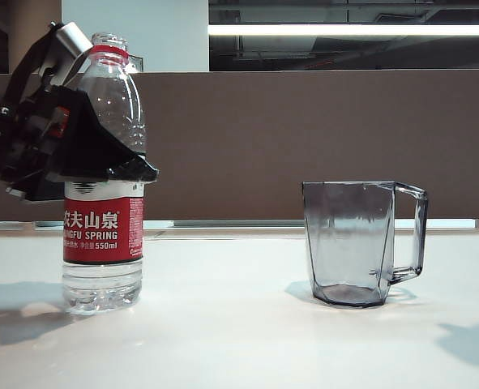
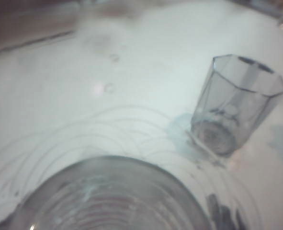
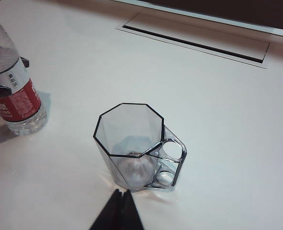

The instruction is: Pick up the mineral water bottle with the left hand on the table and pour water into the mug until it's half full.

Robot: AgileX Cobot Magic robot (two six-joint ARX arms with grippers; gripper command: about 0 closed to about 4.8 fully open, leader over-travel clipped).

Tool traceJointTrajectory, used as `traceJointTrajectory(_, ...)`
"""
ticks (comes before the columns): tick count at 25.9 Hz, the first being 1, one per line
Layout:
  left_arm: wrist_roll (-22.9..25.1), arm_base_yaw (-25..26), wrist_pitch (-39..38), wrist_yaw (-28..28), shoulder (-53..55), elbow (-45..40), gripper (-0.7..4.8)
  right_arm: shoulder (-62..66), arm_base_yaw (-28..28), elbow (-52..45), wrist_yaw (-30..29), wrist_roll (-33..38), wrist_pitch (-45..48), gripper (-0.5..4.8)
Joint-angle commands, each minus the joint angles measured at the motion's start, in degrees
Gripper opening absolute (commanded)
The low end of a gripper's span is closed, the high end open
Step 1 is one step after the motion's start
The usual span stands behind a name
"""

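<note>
Mineral water bottle (image 1: 104, 186), tall clear plastic with red-white label, is stood uncapped at the table's (image 1: 239, 340) nine o'clock, straddled by the spread left pincer (image 1: 93, 146). Thin, slippery walls are judged crushable; mid-body grip is advised. The right pincer (image 3: 119, 211), seen closed, is held by the clear grey faceted mug (image 3: 136, 148).

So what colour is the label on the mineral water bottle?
The label on the mineral water bottle is red with a white top band; clearest in the exterior view.

Brown partition wall (image 1: 288, 138), lit ceiling lamp (image 1: 344, 30)

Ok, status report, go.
Left claw open around mineral water bottle, no grip yet. Right claw shut, above mug. Bottle upright on table, mug empty. Nothing between them.
</note>
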Motion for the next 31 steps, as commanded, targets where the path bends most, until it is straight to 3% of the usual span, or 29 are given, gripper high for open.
traceJointTrajectory(1,0.2,0.0,1.1,0.4,-0.1,0.0,4.79,0.0,0.1,0.4,-0.1,0.2,0.9,-0.02)
traceJointTrajectory(17,0.2,0.0,2.6,2.6,-0.1,0.1,4.79,0.0,0.1,0.4,-0.1,0.2,0.9,-0.02)
traceJointTrajectory(20,0.2,0.0,2.9,2.8,-0.1,0.1,4.34,0.0,0.1,0.4,-0.1,0.2,0.9,-0.02)
traceJointTrajectory(26,0.2,0.0,3.5,2.7,-0.1,0.1,4.21,0.0,0.1,0.4,-0.1,0.2,1.0,-0.02)
traceJointTrajectory(28,0.2,0.0,3.5,2.7,-0.1,0.1,3.84,0.0,0.1,0.4,-0.1,0.2,1.0,-0.02)
traceJointTrajectory(31,0.2,0.0,3.5,2.7,-0.1,0.1,2.74,0.0,0.1,0.4,-0.1,0.2,1.0,-0.02)
